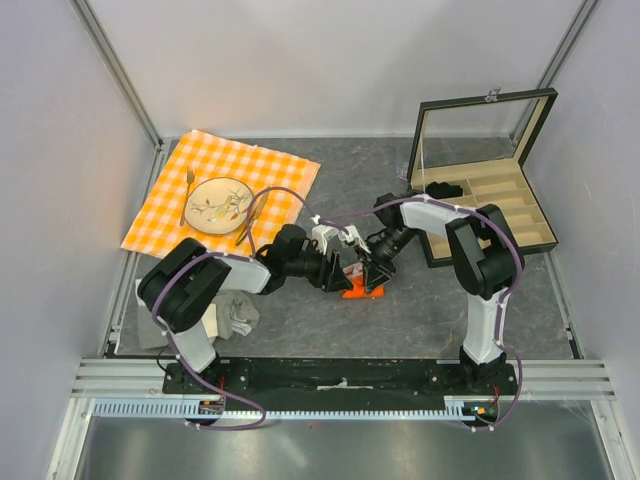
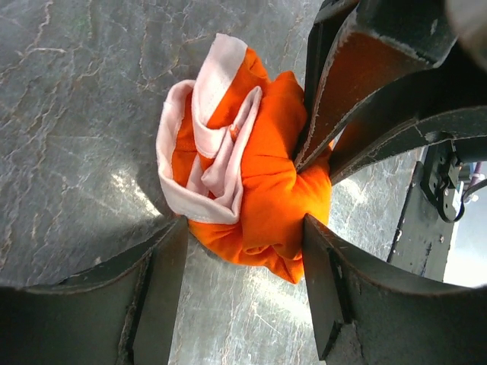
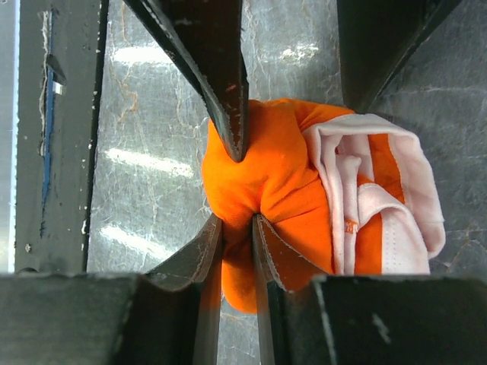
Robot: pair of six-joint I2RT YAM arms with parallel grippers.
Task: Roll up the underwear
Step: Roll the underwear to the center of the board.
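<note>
A dark grey marbled table [image 1: 420, 310] sat inside a booth of pale walls [image 1: 330, 60], with aluminium posts [image 1: 115, 65] in the far corners. Glare streaked the surface in both wrist views. At far left lay an orange checkered cloth [image 1: 270, 170] bearing 1 plate [image 1: 218, 203] and a fork [image 1: 188, 190]. At far right stood a compartmented box [image 1: 490, 253] with its glass lid [image 1: 480, 130] raised and a black bundle [image 1: 443, 188] inside. Grey-white cloths [image 1: 235, 318] lay beside the left arm's base. The underwear [image 2: 259, 182], bunched into a lump, rested mid-table between both arms. The right gripper [image 3: 237, 220] was pinched tight on an orange fold. The left gripper [image 2: 243, 228] was spread wide, its 2 fingers [image 2: 152, 304] astride the lump's end and touching it.
</note>
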